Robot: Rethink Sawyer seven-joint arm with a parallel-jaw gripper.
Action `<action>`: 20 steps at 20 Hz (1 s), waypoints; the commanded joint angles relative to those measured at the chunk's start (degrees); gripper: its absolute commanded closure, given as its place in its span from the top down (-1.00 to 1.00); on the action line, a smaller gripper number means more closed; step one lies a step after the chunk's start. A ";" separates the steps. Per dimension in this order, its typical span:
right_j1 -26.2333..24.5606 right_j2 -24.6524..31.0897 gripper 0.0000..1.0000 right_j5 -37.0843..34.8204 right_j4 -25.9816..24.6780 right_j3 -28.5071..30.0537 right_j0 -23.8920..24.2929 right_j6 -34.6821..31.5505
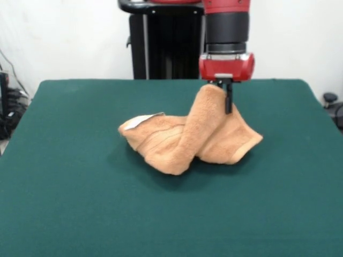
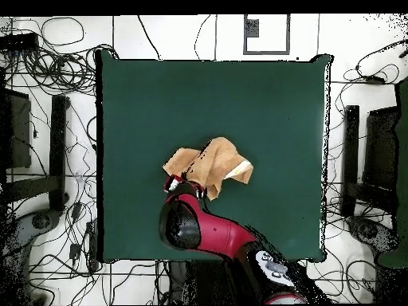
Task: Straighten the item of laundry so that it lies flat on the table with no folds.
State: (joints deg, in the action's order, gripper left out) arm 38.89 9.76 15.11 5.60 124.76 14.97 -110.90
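Front view, left to right. Table (image 1: 64, 176): dark green cloth top. Near its centre lies the towel (image 1: 161, 142), orange-tan, crumpled and folded over itself. Small white label (image 1: 140, 121) shows at the towel's left end, facing up. Border bands run across the left part. From the heap's front a twisted strip of the towel rises to the right, up to the gripper (image 1: 225, 91). The fingers are closed on the top of this strip, lifting it above the table. Towel's right corner hangs just above the cloth.
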 commanded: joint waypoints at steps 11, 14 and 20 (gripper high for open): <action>11.37 10.73 -1.00 -16.92 12.40 10.91 -1.54 -22.86; 11.08 11.90 -1.00 -17.44 12.62 10.71 -0.77 -23.06; 12.22 10.43 -1.00 -22.06 14.16 8.76 -1.82 -20.90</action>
State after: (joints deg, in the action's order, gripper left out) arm 50.09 15.16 1.99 15.05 132.51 14.97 -118.26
